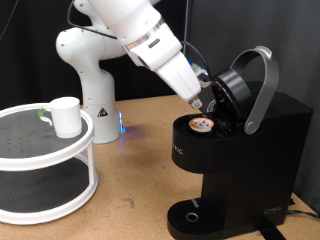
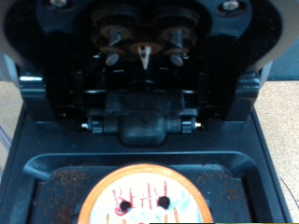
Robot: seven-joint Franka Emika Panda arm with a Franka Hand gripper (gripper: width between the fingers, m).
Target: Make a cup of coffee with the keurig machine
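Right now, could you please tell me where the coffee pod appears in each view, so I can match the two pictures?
Exterior view: the coffee pod sits in the open holder of the keurig machine, just right of centre, below the gripper.
Wrist view: the pod fills the bottom centre, its orange-rimmed top facing up.
Shared landmark: the raised black lid.

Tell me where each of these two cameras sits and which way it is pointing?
Exterior view: off the arm, facing the table side-on; it shows the white arm and its base, the gripper at the open keurig machine, and the cup on a round white rack at this view's left.
Wrist view: on the hand, looking into the machine's open brew head; none of the robot's own body shows.
Shared: the orange-topped pod seated in the machine.
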